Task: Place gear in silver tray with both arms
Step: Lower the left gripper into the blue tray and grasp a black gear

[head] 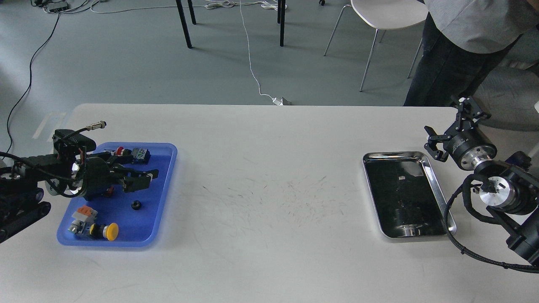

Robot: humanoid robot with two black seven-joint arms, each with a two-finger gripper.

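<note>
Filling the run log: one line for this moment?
left gripper: over blue tray, above gear | right gripper: open, beside silver tray | tray: no gear

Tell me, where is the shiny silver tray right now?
In the head view, the silver tray lies on the white table's right side, just left of the right gripper.

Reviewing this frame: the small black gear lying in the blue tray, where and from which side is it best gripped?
Probably from straight above, jaws closing across the outer rim of the gear. It looks to lie flat on the floor of the blue tray, low and round, so a side approach would meet the floor. It sits apart from the other parts, just below the left gripper. Its teeth are too small to make out.
</note>
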